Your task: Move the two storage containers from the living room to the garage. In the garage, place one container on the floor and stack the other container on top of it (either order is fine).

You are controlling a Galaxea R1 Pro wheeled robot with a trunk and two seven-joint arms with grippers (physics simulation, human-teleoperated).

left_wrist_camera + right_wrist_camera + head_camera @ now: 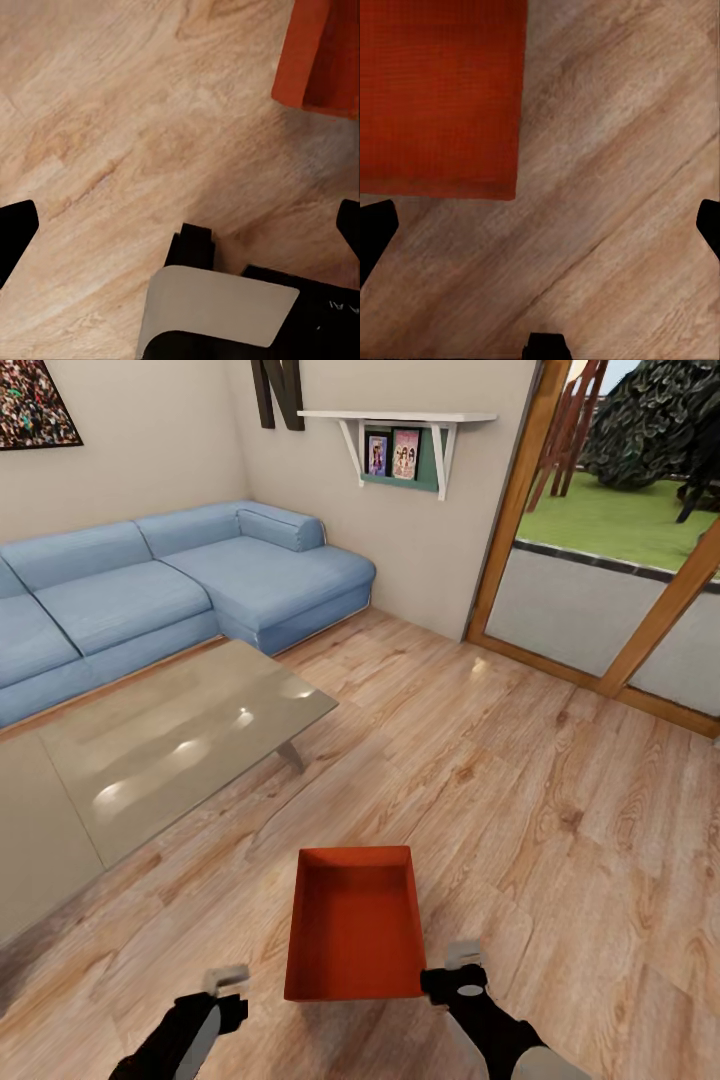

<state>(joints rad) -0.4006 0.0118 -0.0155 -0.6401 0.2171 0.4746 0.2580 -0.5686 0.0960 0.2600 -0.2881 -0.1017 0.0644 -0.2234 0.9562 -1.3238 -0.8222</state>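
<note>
Daylight seemingly entered through the glass doors (610,590); soft glare spots lay on the coffee table (180,750). Shadows were faint, and both wrist views looked slightly blurred.

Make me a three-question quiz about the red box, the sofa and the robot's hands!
1. Where is the box?
A. On the wooden floor, between the two grippers
B. On the sofa
C. On the shelf

2. What colour is the sofa?
A. Green
B. Blue
C. Yellow

3. What is the right gripper doing?
A. Lifting the box high
B. Holding a book
C. Open, beside the box, holding nothing

Answers:
1. A, the head view shows it on the planks.
2. B, its cushions are light blue.
3. C, the right wrist view shows its fingers spread over bare floor.
</note>
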